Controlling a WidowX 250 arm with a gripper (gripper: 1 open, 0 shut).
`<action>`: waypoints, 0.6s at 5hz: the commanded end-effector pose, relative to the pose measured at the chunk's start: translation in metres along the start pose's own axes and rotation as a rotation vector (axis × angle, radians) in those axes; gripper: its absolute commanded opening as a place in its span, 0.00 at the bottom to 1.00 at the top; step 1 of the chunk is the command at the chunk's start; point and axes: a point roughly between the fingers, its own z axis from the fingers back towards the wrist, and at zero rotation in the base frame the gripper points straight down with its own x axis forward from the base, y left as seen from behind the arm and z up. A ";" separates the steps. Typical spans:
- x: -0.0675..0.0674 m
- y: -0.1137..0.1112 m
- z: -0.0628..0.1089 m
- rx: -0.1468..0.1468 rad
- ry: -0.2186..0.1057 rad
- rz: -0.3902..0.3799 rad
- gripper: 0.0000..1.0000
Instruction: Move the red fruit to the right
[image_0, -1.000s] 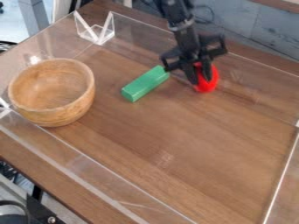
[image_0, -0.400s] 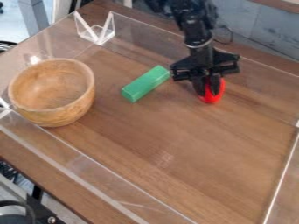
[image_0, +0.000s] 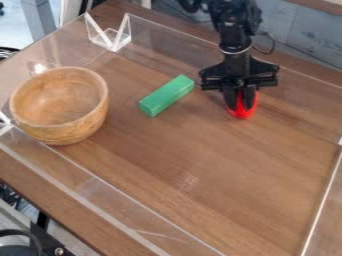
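Black tool (image_0: 242, 96) closed on small rounded red toy fruit (image_0: 245, 111), low over brown wooden desk (image_0: 201, 176). Grip presumably serves a rightward shift.

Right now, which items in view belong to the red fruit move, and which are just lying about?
In the job:
- red fruit, at the gripper's fingertips
- gripper, shut, over the fruit

Just lying about:
- green block
- wooden bowl
- clear angular holder, near the far left edge
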 end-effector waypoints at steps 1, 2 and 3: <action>-0.008 -0.013 -0.015 0.026 0.031 -0.050 0.00; -0.006 -0.010 -0.006 0.042 0.045 -0.084 0.00; -0.002 -0.007 0.002 0.057 0.059 -0.118 0.00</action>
